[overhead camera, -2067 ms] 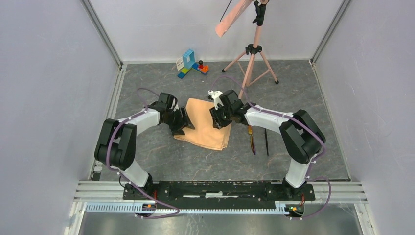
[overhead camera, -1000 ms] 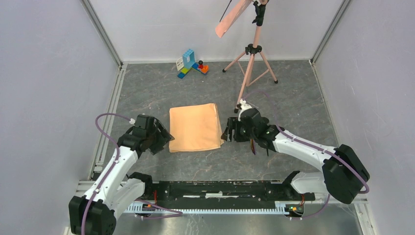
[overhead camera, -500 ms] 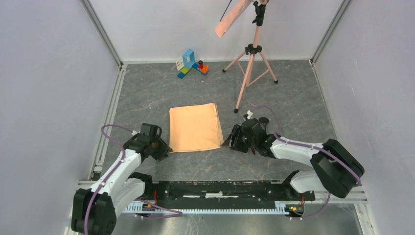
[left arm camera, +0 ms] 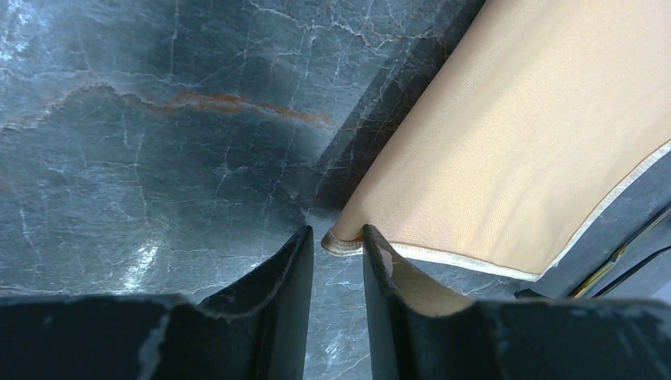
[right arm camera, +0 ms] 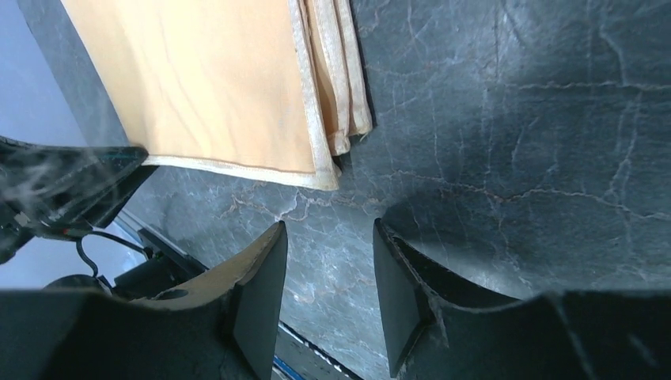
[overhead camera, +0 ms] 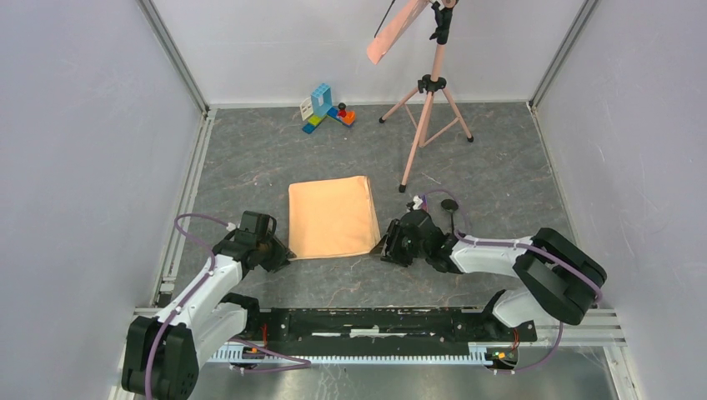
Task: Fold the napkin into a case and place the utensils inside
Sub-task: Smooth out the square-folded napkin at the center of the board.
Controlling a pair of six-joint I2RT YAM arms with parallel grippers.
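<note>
In the overhead view, the napkin (overhead camera: 331,217) lies flat and folded into a rectangle at the middle of the grey marbled counter (overhead camera: 250,167). The left claw (overhead camera: 279,254) sits low at its lower-left corner and the right claw (overhead camera: 388,247) at its lower-right corner. A thin black utensil (overhead camera: 450,205) with a round end shows just right of the napkin, partly hidden by the right arm. A pink tripod (overhead camera: 429,92) and toy blocks (overhead camera: 327,110) stand toward the top of the frame.

In the left wrist view, the left claw (left arm camera: 336,237) is parted narrowly, with bare counter (left arm camera: 158,119) visible between its fingers. The napkin (left arm camera: 514,142) fills the upper right, its hemmed corner at the mouth of the gap but not clamped.

In the right wrist view, the right claw (right arm camera: 328,226) is spread wider and holds nothing. The napkin (right arm camera: 214,79) lies in the upper left, its layered corner just beyond the fingertips.
</note>
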